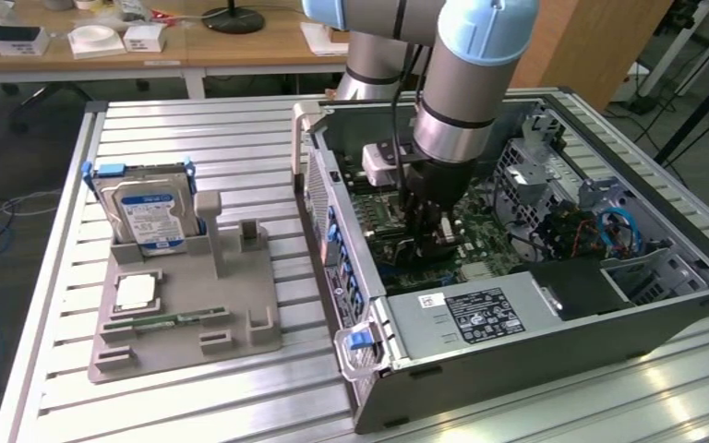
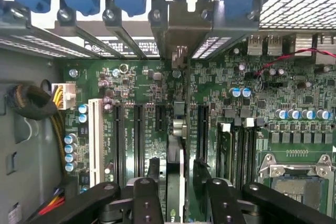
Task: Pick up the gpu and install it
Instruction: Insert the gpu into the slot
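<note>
Wrist view: your end effector [image 2: 176,179] has its fingers apart either side of the gpu [image 2: 177,145], a thin card standing edge-on in the green motherboard [image 2: 294,129].

Off-task items around your open computer case [image 1: 650,318]
You have a hard drive [image 1: 145,214] upright in the grey holder tray [image 1: 158,355], well off from the pincer; white boxes [image 1: 96,39] sit on the far desk [image 1: 244,51]
</note>
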Available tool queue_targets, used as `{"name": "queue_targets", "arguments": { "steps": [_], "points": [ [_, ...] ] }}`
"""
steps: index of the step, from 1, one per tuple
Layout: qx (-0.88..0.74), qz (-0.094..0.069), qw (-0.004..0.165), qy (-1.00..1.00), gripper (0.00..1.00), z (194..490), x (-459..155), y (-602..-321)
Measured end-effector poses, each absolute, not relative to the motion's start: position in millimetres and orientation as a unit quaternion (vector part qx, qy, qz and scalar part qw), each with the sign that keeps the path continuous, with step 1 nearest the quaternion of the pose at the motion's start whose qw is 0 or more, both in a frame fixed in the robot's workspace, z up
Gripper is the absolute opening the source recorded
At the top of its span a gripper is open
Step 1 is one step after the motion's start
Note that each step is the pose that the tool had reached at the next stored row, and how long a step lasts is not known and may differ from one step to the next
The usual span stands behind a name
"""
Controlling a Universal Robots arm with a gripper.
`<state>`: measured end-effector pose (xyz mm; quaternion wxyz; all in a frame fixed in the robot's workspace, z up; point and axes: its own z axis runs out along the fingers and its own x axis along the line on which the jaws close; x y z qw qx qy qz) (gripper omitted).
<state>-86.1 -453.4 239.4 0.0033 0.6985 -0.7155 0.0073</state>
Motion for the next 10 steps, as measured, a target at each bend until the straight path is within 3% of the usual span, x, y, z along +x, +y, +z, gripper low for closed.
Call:
{"name": "queue_targets", "arguments": {
  "steps": [10],
  "points": [
    [0.699,0.007,0.003,-0.716,0.39,278,-86,-453]
  ]
}}
